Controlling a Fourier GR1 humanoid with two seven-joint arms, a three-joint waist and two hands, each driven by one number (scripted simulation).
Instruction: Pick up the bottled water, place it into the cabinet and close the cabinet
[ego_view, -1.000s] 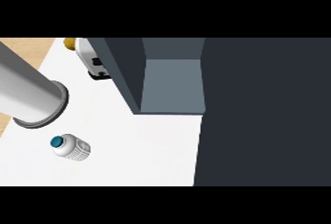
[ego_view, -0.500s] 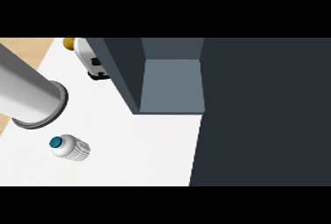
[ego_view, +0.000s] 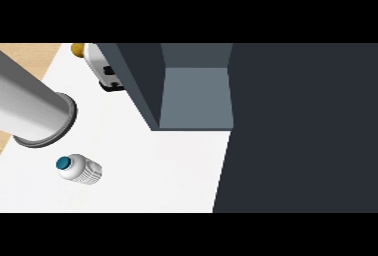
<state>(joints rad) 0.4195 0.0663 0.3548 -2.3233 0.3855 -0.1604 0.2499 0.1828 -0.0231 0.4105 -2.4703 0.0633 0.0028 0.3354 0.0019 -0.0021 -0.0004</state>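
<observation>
The bottled water stands on the white desk at the lower left of the head view, its teal cap facing up toward the camera, well apart from the cabinet. The cabinet's interior shows as a grey shelf open to the front, which suits a task where the bottle goes in before the door is shut. A grey cylinder crosses the left edge above the bottle, not touching it. No hand shows, so neither the left nor the right can be called open or closed, and nothing is held in sight. A small white and yellow object sits behind the cabinet's left wall.
</observation>
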